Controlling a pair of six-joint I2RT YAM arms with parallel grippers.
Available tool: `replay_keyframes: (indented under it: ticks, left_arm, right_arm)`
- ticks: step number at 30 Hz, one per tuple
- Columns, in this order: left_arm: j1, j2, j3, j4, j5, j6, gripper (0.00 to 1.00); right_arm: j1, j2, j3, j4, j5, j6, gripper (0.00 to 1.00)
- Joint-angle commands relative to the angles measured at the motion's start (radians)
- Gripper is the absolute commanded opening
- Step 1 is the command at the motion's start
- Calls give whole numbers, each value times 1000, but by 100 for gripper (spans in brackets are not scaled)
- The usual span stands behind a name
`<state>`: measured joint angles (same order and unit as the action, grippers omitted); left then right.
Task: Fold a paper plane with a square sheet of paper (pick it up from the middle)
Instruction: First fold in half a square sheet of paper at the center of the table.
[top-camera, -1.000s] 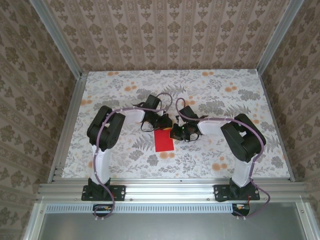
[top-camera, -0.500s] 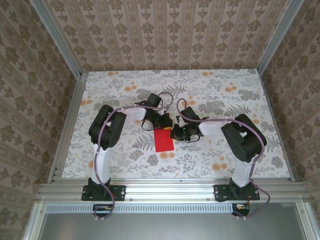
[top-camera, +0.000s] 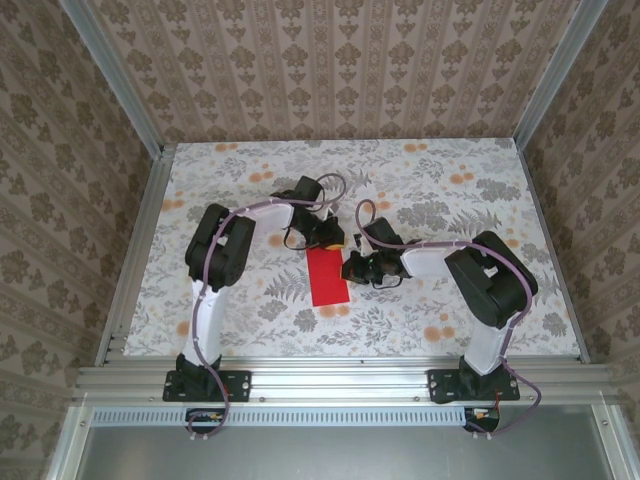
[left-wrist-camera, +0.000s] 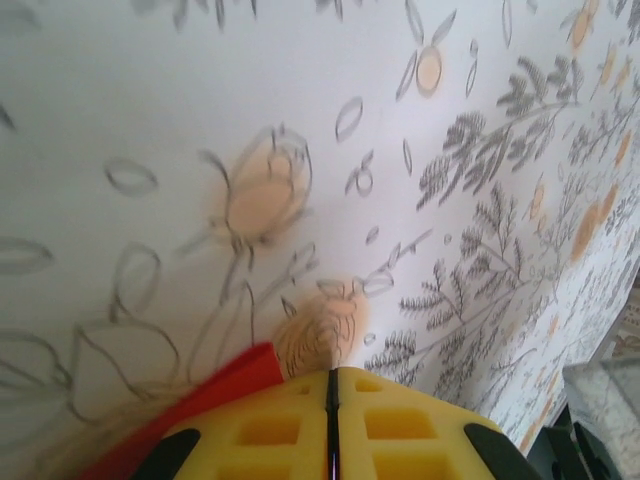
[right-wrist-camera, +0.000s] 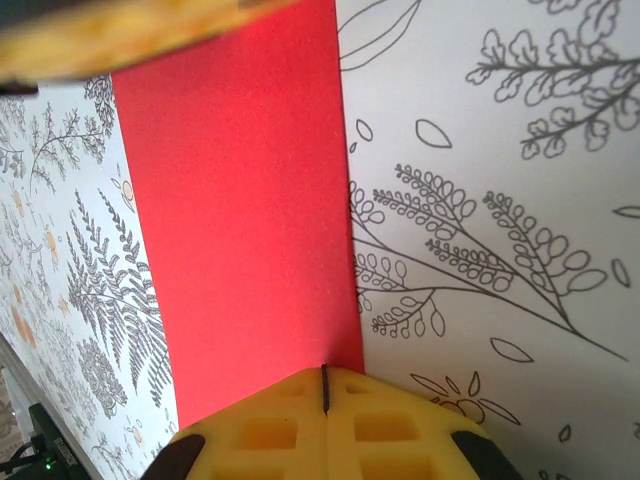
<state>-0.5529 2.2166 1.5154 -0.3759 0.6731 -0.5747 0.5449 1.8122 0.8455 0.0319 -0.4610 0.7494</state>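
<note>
Red sheet of paper (top-camera: 327, 277) lies flat on surface (top-camera: 450, 200), long axis near-to-far. Left hand (left-wrist-camera: 332, 380) clenched at its far end. Right hand (right-wrist-camera: 325, 378) clenched, tips at its right edge.

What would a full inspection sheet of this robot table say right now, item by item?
Surface: table with a floral cover, flat.
Job's things: red paper, a narrow rectangle lying flat between the two arms; no plane shape yet.
Clutter: nothing seen.
Fingers: left fingers shut, at the paper's far end; right fingers shut, at its right long edge. Whether either presses on the paper cannot be told.
Cables: purplish cables run along both arms and loop near the wrists.
Surroundings: patterned walls on three sides, with a metal frame at the corners.
</note>
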Motion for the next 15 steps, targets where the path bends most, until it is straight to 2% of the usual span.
replay_keyframes:
  ticks: [1,10,12,14,15]
  left_arm:
    - [68,70,47,36,-207,55,10]
    - [90,62,121,22,-196,82,11]
    - [90,25,145,0,-206,96,14]
    - [90,-34,151,-17,-215,106,21]
    - [118,-63,146,-20,-222,109,24]
  right_arm:
    - [29,50,-89,-281,17,-22,6]
    - [29,9,-60,-270,17,-21,6]
    - [29,-8,-20,-267,19,-19,7]
    - [30,-34,38,-263,29,-12,8]
    - [31,-48,62,-263,39,-11,9]
